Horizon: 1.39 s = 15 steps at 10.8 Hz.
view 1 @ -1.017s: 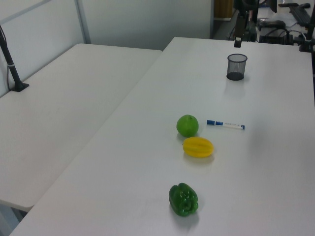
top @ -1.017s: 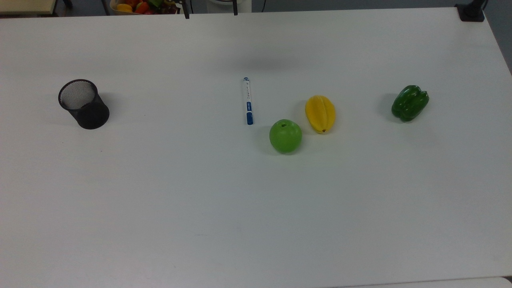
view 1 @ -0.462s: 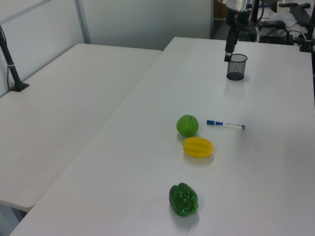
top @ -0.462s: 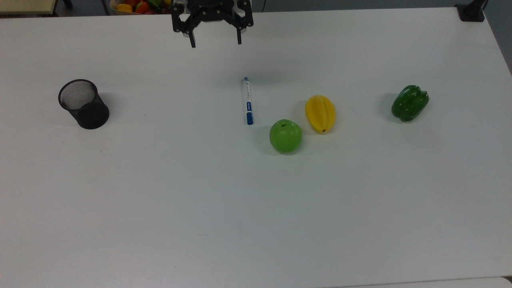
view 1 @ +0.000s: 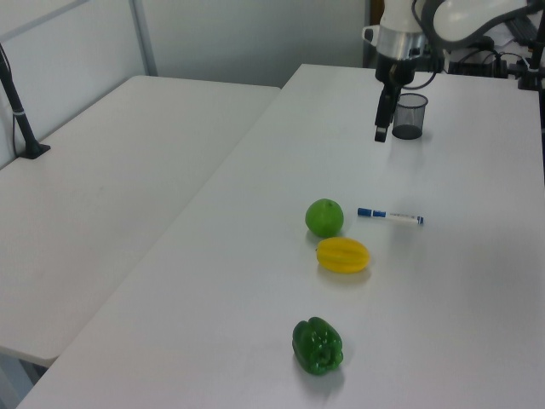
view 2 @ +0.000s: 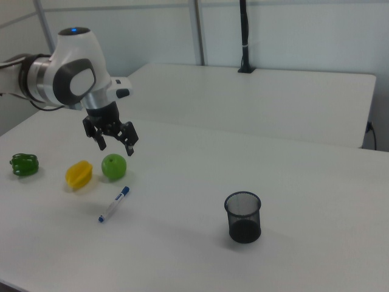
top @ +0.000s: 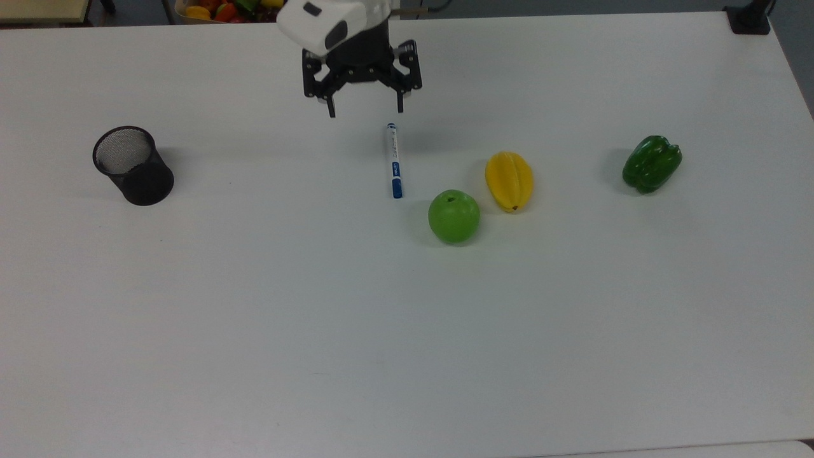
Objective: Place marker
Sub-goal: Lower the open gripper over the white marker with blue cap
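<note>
The white surface (top: pixel 254 305) is broad and mostly bare, with the arm's hand (top: pixel 365 105) hanging in the air above its far side, fingers spread wide and holding nothing. In the top view the hand sits at about eleven o'clock from the marker (top: pixel 394 160), near its small blue end tip but not over it.

My worry is the approach. The marker is slim and lies flat, so a descent that lands off its line would likely close on air or roll it aside. The green apple (top: pixel 453 216) rests near the capped end, at roughly four o'clock from it, and the starfruit (top: pixel 509 180) lies at three o'clock; a low grasp there might knock them. The black mesh pen cup (top: pixel 133 165), well apart at nine o'clock, looks the probable goal, and its narrow mouth leaves little room for a tilted drop.

The marker itself is white-bodied, with a blue cap, blue label and blue tip.
</note>
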Available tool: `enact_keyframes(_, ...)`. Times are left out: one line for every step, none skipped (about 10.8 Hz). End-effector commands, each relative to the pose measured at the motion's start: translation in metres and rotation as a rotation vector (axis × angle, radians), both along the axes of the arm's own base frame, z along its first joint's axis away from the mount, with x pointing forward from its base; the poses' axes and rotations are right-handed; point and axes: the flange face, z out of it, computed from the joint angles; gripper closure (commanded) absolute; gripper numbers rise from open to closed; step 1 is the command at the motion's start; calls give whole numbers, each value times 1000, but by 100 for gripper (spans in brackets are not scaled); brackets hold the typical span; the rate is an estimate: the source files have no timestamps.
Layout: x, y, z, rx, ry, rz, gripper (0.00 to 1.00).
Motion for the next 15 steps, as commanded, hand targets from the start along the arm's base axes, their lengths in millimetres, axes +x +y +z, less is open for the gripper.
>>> enact_keyframes(4,18,-41,-27,13,6,0)
enact_keyframes(8,23,-58,-35,22,13,0)
enact_keyframes(9,24,-76,-49,28,23,0)
enact_keyframes(10,25,-92,-61,38,31,0)
enact_keyframes(11,25,-106,-71,56,35,2)
enact_keyframes(12,25,-117,-85,68,42,6)
enact_keyframes(13,28,-126,-85,66,48,8)
enact_keyframes(11,33,-137,-86,73,57,10)
enact_keyframes(10,40,-146,-87,80,56,10)
enact_keyframes(9,44,-151,-88,86,58,10)
enact_keyframes(8,49,-154,-89,92,66,12)
enact_keyframes(7,52,-161,-89,101,72,15)
enact_keyframes(8,52,-167,-90,106,71,18)
enact_keyframes(9,53,-167,-89,101,75,25)
enact_keyframes(9,53,-168,-89,103,73,39)
